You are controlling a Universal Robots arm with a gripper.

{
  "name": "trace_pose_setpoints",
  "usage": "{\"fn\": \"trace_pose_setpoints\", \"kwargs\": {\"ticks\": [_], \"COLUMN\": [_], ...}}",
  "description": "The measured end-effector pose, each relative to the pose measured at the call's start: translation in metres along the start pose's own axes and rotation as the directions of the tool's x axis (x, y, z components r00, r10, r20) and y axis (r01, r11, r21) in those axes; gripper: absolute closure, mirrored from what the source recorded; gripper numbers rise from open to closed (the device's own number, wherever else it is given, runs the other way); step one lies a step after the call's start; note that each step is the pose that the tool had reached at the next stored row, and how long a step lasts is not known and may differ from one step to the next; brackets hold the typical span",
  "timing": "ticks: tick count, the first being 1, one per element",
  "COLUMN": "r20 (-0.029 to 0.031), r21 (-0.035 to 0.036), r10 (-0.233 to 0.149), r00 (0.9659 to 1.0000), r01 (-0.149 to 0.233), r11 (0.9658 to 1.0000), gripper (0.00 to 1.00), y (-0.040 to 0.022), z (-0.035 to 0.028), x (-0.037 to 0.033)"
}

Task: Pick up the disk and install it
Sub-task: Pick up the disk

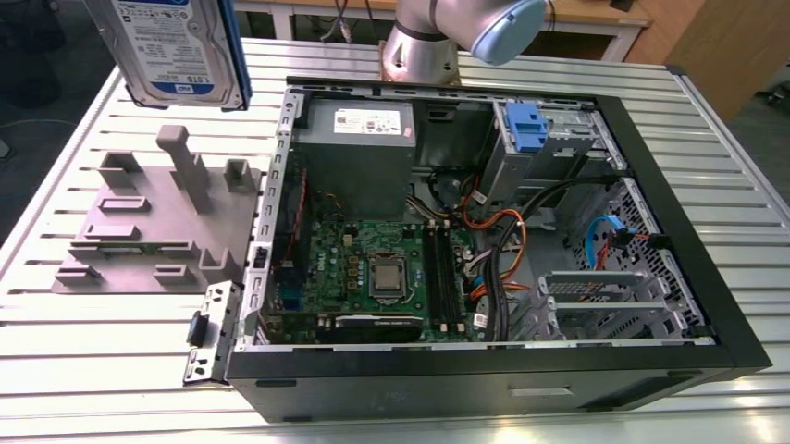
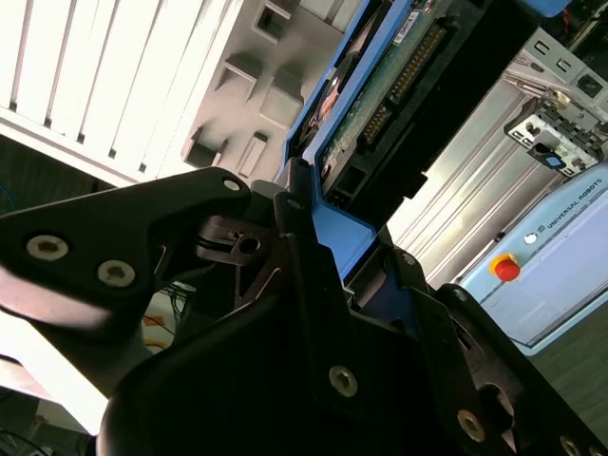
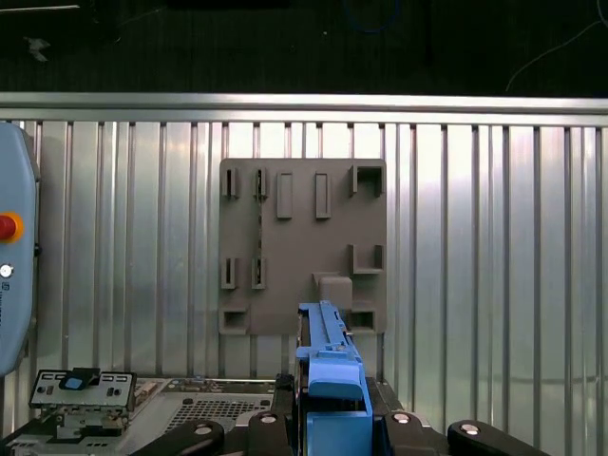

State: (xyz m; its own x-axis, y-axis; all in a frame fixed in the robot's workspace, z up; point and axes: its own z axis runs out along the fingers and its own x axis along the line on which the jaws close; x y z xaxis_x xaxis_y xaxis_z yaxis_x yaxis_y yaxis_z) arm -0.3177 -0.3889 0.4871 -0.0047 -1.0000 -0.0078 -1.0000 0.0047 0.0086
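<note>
The disk, silver with a white-and-blue label and blue side rails, hangs upright high above the table at the exterior view's left. It is over the grey fixture plate. In the second wrist view my gripper is shut on the disk, whose green circuit board faces the camera. In the first wrist view the disk's blue rail stands edge-on between my black fingers, with the fixture plate below. The open computer case lies at the exterior view's right, with a metal drive cage at its far corner.
A small blue latch stands by the drive cage. Inside the case are a grey power supply box, the motherboard and cable bundles. The arm's base stands behind the case. A pendant with a red button lies beside the table.
</note>
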Motion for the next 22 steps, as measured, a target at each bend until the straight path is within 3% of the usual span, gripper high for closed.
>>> {"fn": "trace_pose_setpoints", "kwargs": {"ticks": [22], "r20": [0.0], "r21": [0.0], "r10": [0.0], "r00": [1.0], "r01": [0.0], "r11": [1.0], "gripper": [0.64], "y": [-0.0107], "z": [-0.0001], "x": [0.0004]}}
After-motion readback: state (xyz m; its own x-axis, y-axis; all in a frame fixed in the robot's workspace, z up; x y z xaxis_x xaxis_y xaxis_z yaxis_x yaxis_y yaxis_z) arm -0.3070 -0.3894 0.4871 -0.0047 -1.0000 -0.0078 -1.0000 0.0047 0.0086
